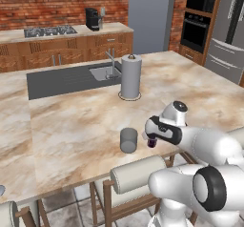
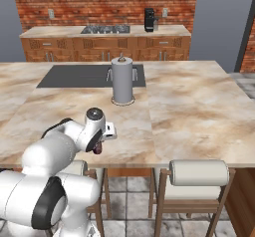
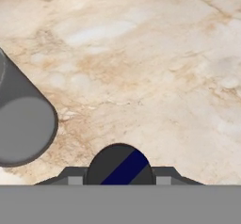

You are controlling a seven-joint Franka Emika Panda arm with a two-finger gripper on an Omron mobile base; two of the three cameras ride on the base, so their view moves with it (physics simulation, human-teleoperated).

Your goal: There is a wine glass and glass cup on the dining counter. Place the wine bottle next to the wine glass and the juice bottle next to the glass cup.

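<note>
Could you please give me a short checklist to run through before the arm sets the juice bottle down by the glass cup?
1. Grip: gripper shut on the juice bottle: ok.
2. Glass cup upright on the dining counter: ok.
3. Bottle beside the cup, apart from it: ok.
4. Bare counter beneath the bottle: ok.
5. Bottle's base touching the counter: cannot tell.
6. Paper-towel roll well away from the arm: ok.
</note>
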